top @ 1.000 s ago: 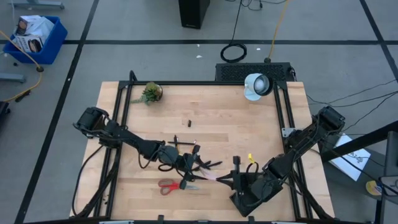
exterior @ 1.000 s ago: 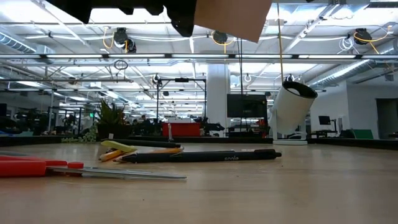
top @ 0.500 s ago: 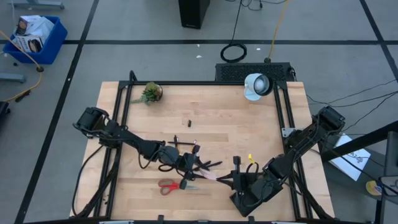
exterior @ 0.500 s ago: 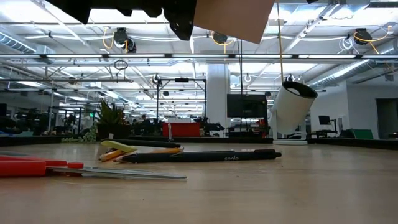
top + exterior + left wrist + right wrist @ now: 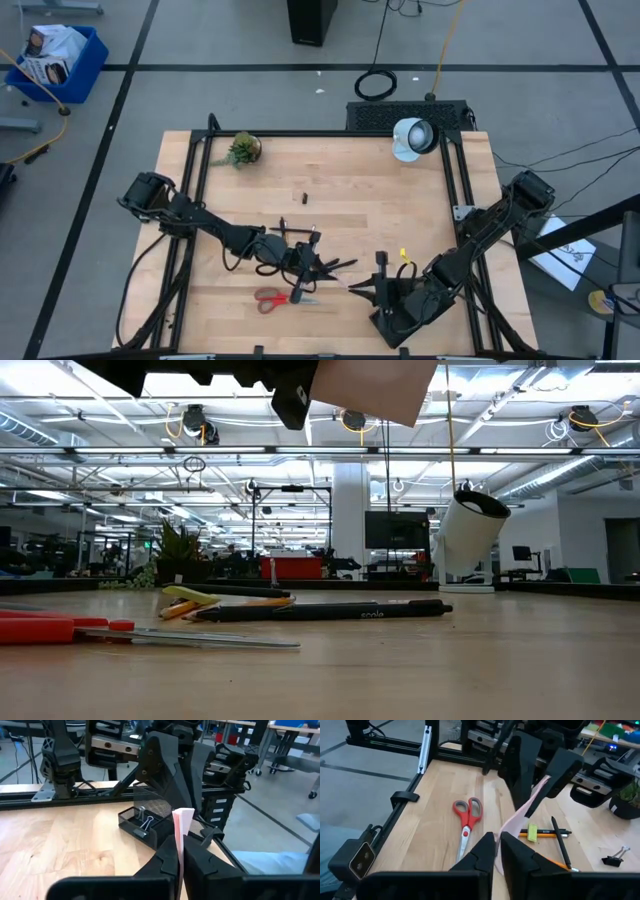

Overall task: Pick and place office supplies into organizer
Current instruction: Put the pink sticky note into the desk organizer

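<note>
The pink sticky-note pad [image 5: 338,283] hangs in the air above the table's near middle, between my two grippers. My left gripper [image 5: 318,275] is shut on its left end and my right gripper [image 5: 358,288] on its right end. The low view shows the pad [image 5: 375,390] well above the tabletop. Red-handled scissors [image 5: 272,297] lie flat below the left gripper. Pencils and pens [image 5: 335,265] lie just beyond the pad. The black organizer [image 5: 150,822], with binder clips inside, stands by the table's near edge. My left gripper pinches the pad's near edge [image 5: 179,837] between its two fingers, coming in about level from the table's left. The pad stands on edge, lifted clear of the table. My right gripper has the pad's opposite end [image 5: 501,851] between its two fingers, coming in nearly level from the table's right. The pad runs away from them, clear of the table.
A small potted plant [image 5: 243,149] stands at the far left and a round white lamp [image 5: 412,136] at the far right. A small black bit [image 5: 305,197] lies mid-table, and a binder clip [image 5: 615,855] lies beyond the pens.
My left gripper has shut on the pad's left end and rolled slightly. My right gripper has kept its place. The pad has stayed up in the air between the two.
</note>
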You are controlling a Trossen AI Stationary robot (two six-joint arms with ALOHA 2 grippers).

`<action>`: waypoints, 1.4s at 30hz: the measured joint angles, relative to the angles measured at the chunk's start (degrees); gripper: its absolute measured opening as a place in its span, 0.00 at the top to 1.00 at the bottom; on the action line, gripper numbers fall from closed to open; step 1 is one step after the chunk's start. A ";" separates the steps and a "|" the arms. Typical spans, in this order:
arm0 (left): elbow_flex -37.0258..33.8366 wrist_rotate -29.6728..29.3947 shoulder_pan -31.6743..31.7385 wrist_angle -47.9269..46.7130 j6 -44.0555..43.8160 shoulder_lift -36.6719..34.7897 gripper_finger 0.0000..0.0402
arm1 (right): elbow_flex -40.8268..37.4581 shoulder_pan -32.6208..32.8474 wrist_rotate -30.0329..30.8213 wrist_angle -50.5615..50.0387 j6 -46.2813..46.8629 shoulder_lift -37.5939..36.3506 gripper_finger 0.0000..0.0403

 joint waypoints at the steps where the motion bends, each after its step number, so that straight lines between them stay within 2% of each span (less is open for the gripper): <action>1: 0.00 0.02 -0.02 0.03 0.05 0.00 0.95 | 0.00 0.58 0.32 -0.01 -0.04 0.00 0.92; 7: 0.00 -0.18 0.04 0.19 1.34 0.00 0.99 | 0.00 5.79 2.52 -1.15 -1.54 -1.82 0.85; 11: 0.00 -0.24 0.07 2.22 3.41 -0.01 0.95 | 0.00 9.61 3.92 -1.94 -1.31 -5.40 0.84; 16: 0.00 -0.73 0.15 2.56 6.44 -0.02 0.97 | 0.00 14.22 11.03 -2.89 -3.79 -8.97 0.86; 20: 1.98 -1.11 0.14 2.76 7.02 1.43 0.98 | -0.70 16.55 19.98 -2.94 -6.08 -10.68 0.88; 23: 5.90 0.35 0.13 1.36 9.34 4.62 0.95 | -2.70 16.82 23.60 -3.02 -5.37 -11.40 0.89; 31: 20.61 2.32 0.50 -7.90 6.74 14.92 0.98 | -8.76 16.16 23.53 -2.16 2.87 -12.26 0.89; 37: 29.82 7.30 0.50 -10.28 7.59 21.66 0.97 | -10.73 16.25 23.09 2.49 2.82 -12.26 0.89; 42: 35.11 8.14 0.35 -9.71 8.02 26.12 0.98 | -10.99 17.91 21.79 5.88 0.25 -12.64 0.89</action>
